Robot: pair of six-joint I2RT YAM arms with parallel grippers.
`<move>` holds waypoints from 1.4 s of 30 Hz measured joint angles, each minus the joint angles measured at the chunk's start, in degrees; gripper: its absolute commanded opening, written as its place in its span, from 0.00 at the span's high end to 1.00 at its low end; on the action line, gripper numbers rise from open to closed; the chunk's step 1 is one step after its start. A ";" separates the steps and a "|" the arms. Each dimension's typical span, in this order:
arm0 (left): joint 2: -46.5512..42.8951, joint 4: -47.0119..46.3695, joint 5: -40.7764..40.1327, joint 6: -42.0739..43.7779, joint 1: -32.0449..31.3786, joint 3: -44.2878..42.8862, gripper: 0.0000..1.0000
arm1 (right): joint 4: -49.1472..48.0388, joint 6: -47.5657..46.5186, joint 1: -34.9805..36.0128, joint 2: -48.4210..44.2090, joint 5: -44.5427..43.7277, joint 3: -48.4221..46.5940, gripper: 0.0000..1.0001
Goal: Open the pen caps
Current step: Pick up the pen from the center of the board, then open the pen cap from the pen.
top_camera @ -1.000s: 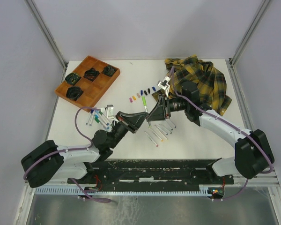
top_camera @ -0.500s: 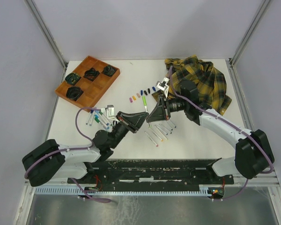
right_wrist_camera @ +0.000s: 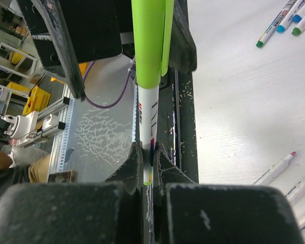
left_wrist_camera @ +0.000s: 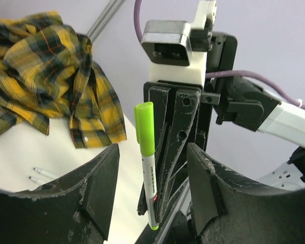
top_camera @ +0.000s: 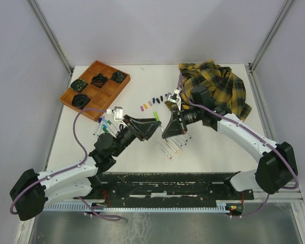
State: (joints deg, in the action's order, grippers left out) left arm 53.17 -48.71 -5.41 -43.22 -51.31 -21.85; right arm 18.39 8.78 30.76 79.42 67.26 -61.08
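found right gripper point(right_wrist_camera: 147, 155) pressed together on a white marker point(right_wrist_camera: 146, 127), pinching the barrel at the end opposite the cap. found the marker raised off the worktop point(top_camera: 218, 147), between the two arms. noted green cap point(left_wrist_camera: 144, 127) seated on the marker's far end, not pulled off.

found left gripper point(left_wrist_camera: 153, 148) spread wide, with a finger on either side of the marker at the level of the cap and upper barrel. saw no contact between those fingers and the cap in the left wrist view. located both grippers nose to nose over the middle of the worktop. could not judge the gap between left fingers and cap from the overhead view.

recorded loose caps point(top_camera: 153, 100) lying in a slanted row on the worktop behind the grippers, in orange, pink, purple, blue and black. placed the row's far end just beside the hem of a yellow-and-black plaid shirt point(top_camera: 218, 86), bunched in the far right corner. recorded uncapped markers point(top_camera: 173, 145) lying side by side on the worktop below the right gripper, coloured tips bare. recorded capped markers point(top_camera: 105, 127) with blue and green ends clustered near the left arm. noted a brown compartment tray point(top_camera: 107, 94) at the far left, with black items point(top_camera: 81, 100) in four compartments; could not determine the nature of those items.
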 measured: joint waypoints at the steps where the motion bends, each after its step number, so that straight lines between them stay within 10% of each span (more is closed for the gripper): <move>1: 0.00 1.31 1.07 0.00 0.28 -0.57 0.44 | 0.87 -0.76 0.00 0.00 0.00 -0.02 1.00; 12: 5.44 7.87 10.47 -0.61 1.20 -4.87 0.97 | 5.68 -5.33 0.00 0.00 -0.31 -0.35 0.97; 21: 5.90 2.51 10.99 -0.70 1.44 -3.52 0.97 | -1.57 2.58 0.00 0.00 0.48 0.79 0.66; 36: 7.98 -12.07 4.98 -2.51 1.49 1.27 0.97 | -30.75 25.70 0.63 0.00 0.83 8.74 0.91; 42: 7.91 -13.22 4.24 -3.98 1.49 2.10 0.48 | -31.19 25.05 1.07 0.00 1.27 8.70 1.00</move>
State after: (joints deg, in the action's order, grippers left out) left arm 61.08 -61.93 -1.17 -47.20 -49.82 -19.75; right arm -12.80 33.82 31.83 79.42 68.53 -52.38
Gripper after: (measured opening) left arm 0.324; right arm 0.204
